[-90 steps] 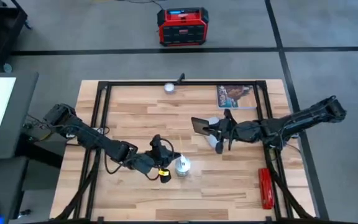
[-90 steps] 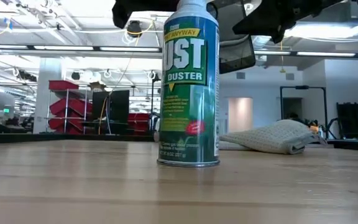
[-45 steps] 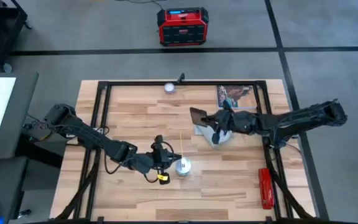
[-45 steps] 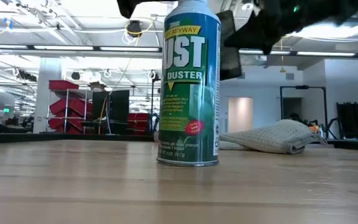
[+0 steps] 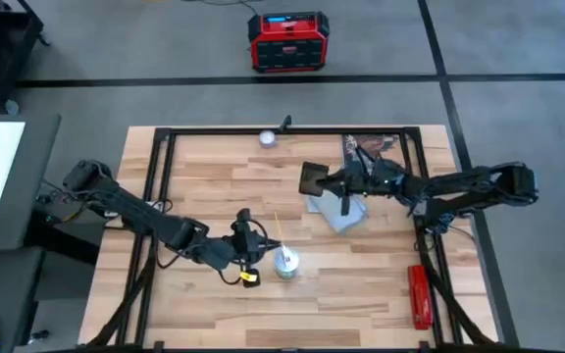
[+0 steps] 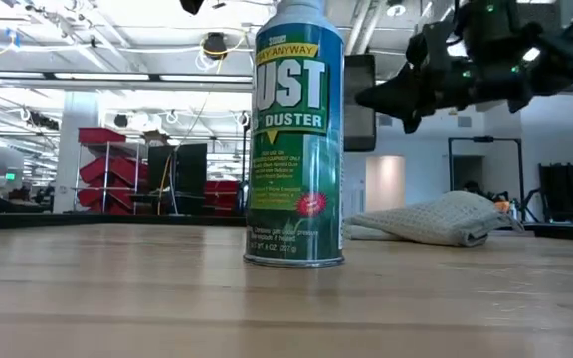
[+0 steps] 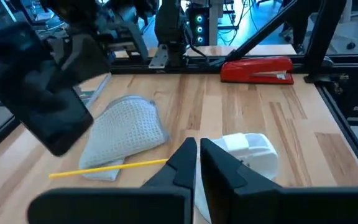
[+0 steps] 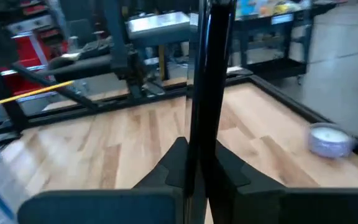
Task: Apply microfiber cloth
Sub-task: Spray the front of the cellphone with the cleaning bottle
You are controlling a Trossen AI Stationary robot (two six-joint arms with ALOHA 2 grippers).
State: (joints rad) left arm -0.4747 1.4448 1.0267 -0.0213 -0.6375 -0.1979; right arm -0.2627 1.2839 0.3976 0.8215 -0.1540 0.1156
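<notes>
Right tool (image 5: 333, 180) with phone (image 5: 313, 178) now clear of microfiber cloth (image 5: 345, 213)

You're looking at a pale wooden tabletop (image 5: 214, 176) edged by a black metal frame (image 5: 155, 196), standing on a grey concrete floor (image 5: 518, 108) crossed by dark lines. A red and black box (image 5: 287, 41) sits on the floor beyond it. At table height you see a bright hall with ceiling strip lights (image 6: 107, 76), red shelving (image 6: 112, 164) and a white doorway (image 6: 384, 182).
</notes>
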